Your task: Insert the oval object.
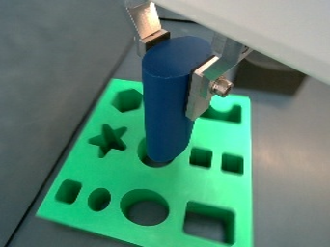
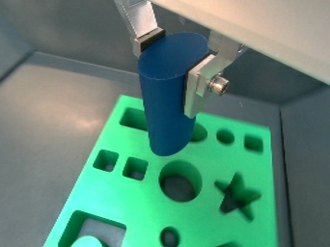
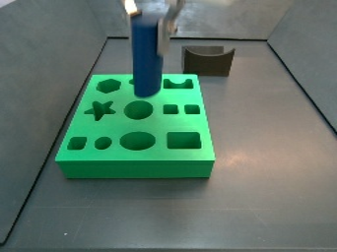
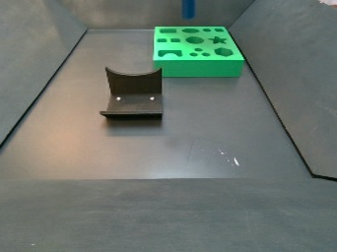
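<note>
In both side views a green block (image 3: 136,133) with shaped cut-outs lies on the dark floor (image 4: 171,187). In a side view its left part carries a star-shaped hole (image 3: 104,109), with a small oval hole (image 3: 101,143) near the front edge and a large round hole (image 3: 137,141) beside it. At the centre of that view the oval object (image 3: 145,57), a smooth blue peg, stands upright over the block, its lower end in the air above the block's top face. The gripper (image 3: 149,10) sits at the peg's upper end, partly cut off by the frame. In both wrist views the silver fingers (image 1: 204,85) press against opposite sides of the peg, so the gripper is clamped on the oval object. In a wrist view the peg's lower end (image 1: 160,154) overlaps a dark opening in the block but is still above it. To the right in a side view, a dark grey block with a curved notch (image 3: 208,60) stands on the floor behind the green block, apart from it. In a side view this grey block (image 4: 132,94) appears in the foreground, well apart from the green block (image 4: 198,51) at the back.
</note>
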Controlling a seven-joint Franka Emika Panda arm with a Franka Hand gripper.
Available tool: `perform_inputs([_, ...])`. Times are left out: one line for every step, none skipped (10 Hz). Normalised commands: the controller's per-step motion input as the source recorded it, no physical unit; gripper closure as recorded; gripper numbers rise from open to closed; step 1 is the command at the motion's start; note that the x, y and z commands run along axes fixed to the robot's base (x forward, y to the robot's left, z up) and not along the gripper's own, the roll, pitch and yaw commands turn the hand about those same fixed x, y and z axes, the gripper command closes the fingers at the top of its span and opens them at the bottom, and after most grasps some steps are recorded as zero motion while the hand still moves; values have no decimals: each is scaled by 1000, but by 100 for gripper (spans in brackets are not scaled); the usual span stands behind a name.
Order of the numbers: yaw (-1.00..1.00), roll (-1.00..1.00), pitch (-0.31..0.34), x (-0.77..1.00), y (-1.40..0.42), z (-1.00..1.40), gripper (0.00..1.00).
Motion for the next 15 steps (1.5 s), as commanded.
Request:
perform_inputs([-889, 109, -54, 51, -320, -663, 100])
perform_inputs([-777, 116, -71, 77, -480, -560, 100])
perform_inputs([-669, 146, -106, 83, -606, -489, 100])
perform_inputs([-651, 141, -101, 71, -629, -449, 100])
perform_inputs([-726, 134, -74, 91, -506, -263, 100])
perform_inputs([-897, 93, -21, 63, -226, 9, 100])
perform_inputs([-986, 50, 0, 0, -86, 274, 100])
perform_inputs([-1000, 20, 0, 0, -3, 294, 100])
perform_inputs([-1000, 0, -33, 0, 0, 123, 100])
perform_inputs([-1000, -23, -46, 0, 0, 49, 100])
perform_inputs([-1000, -91, -99, 0, -3, 0, 100])
perform_inputs([-997, -107, -107, 0, -11, -40, 100])
perform_inputs([-906, -54, -89, -140, -3, -6, 100])
perform_inputs([-700, 0, -44, -463, 0, -31, 100])
perform_inputs([-557, 0, -79, -677, 0, -197, 100])
